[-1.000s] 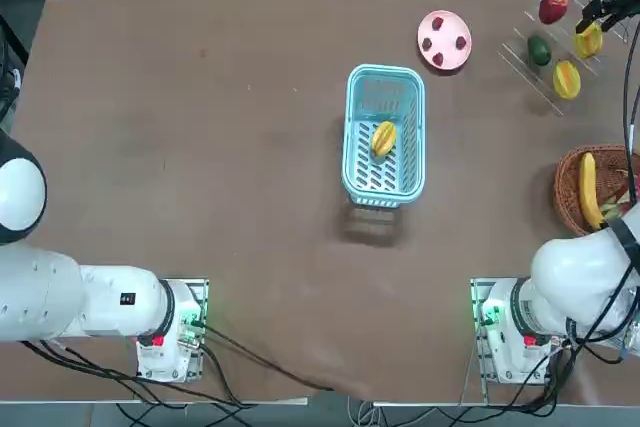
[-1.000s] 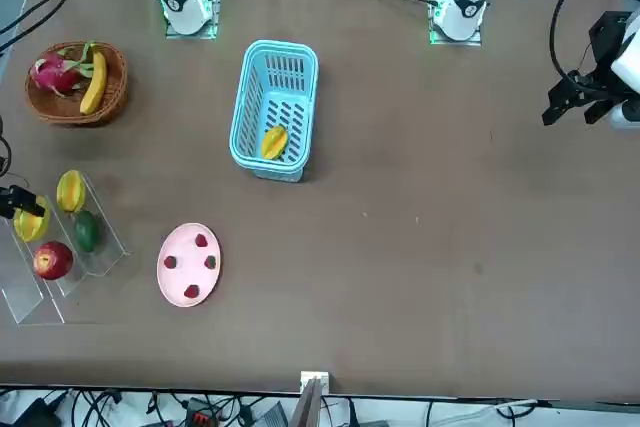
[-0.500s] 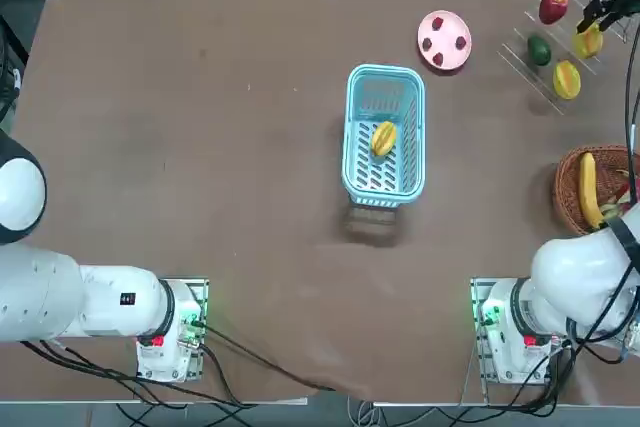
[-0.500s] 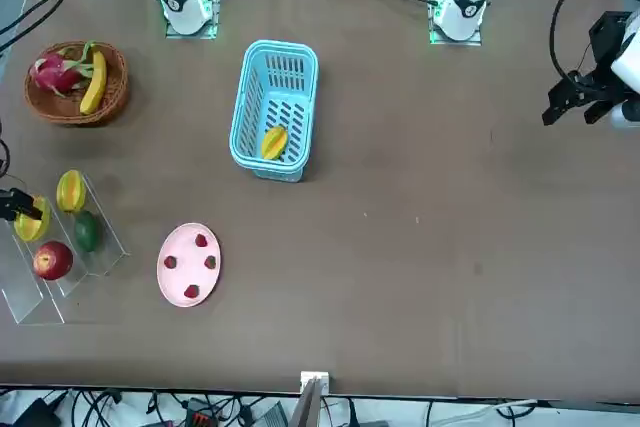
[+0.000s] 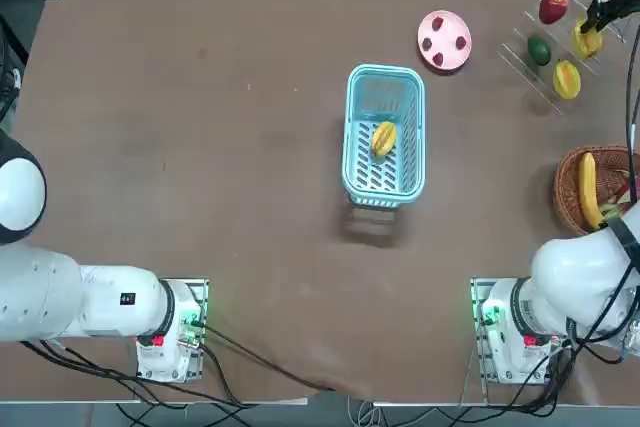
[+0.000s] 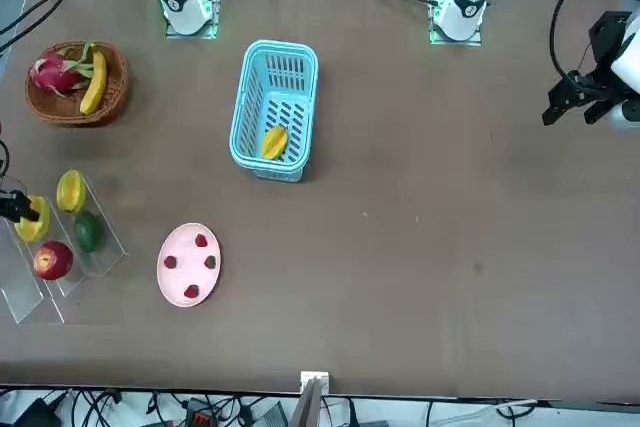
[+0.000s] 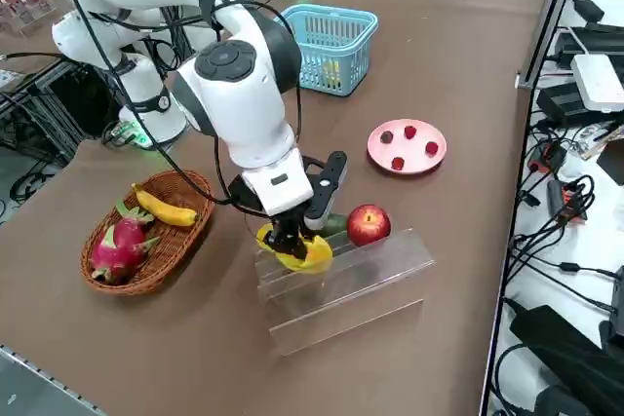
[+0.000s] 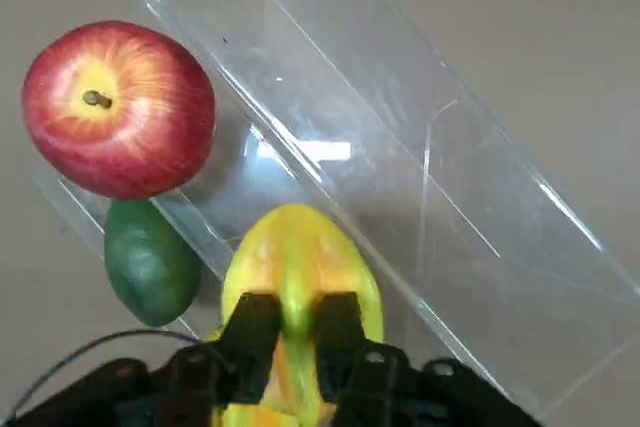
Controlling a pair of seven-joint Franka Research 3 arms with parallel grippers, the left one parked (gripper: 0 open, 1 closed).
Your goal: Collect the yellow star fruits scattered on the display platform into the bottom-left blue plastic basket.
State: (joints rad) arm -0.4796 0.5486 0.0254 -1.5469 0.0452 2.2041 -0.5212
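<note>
The right gripper (image 8: 293,322) is down at the clear rack (image 7: 370,275), its jaws pinched on the ridge of a star fruit (image 8: 296,277) there. That narrow hold on one ridge looks slippery to me, so the lift should go straight up, clear of the rack's steps and of the red apple (image 8: 118,107) and green fruit (image 8: 152,259) beside it, before swinging toward the blue basket (image 5: 384,134) at mid-counter. Counting: three star fruits, one gripped, one still on the rack (image 5: 567,78), one already in the basket (image 5: 383,138). Also one apple, one green fruit, one pink plate (image 5: 444,39), one wicker basket (image 7: 146,231).
</note>
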